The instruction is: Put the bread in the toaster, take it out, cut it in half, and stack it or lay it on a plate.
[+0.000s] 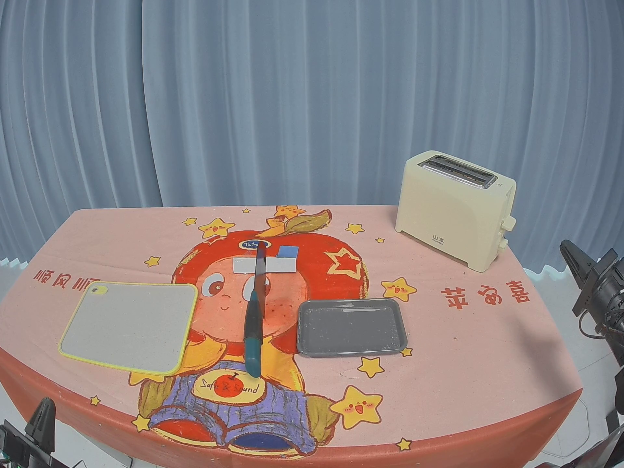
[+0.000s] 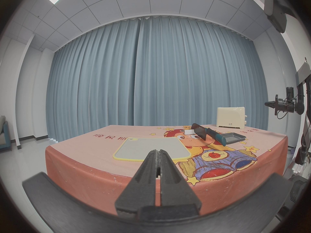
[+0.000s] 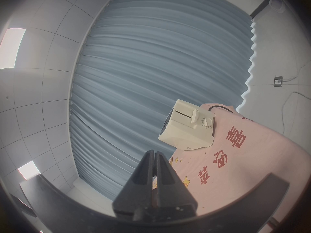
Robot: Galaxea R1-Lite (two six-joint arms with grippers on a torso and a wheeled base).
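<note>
A cream two-slot toaster (image 1: 455, 206) stands at the table's back right, its slots facing up. The grey rectangular plate (image 1: 351, 326) lies in the middle, with nothing on it. To its left a knife (image 1: 253, 320) with a teal handle lies with its blade resting on a white strip (image 1: 279, 265). A grey cutting board (image 1: 130, 326) with a yellow rim lies at the left. My left gripper (image 2: 158, 156) is shut and empty, off the table's front left corner (image 1: 40, 420). My right gripper (image 3: 154, 157) is also shut and empty, beyond the table's right edge (image 1: 572, 255), level with the toaster (image 3: 189, 127).
A pink cartoon-print cloth (image 1: 468, 359) covers the table, and a blue curtain (image 1: 292, 86) hangs behind it. A small blue piece (image 1: 287, 251) sits by the white strip. The toaster's cord (image 3: 220, 107) runs off the far edge. Bare cloth lies between the plate and the toaster.
</note>
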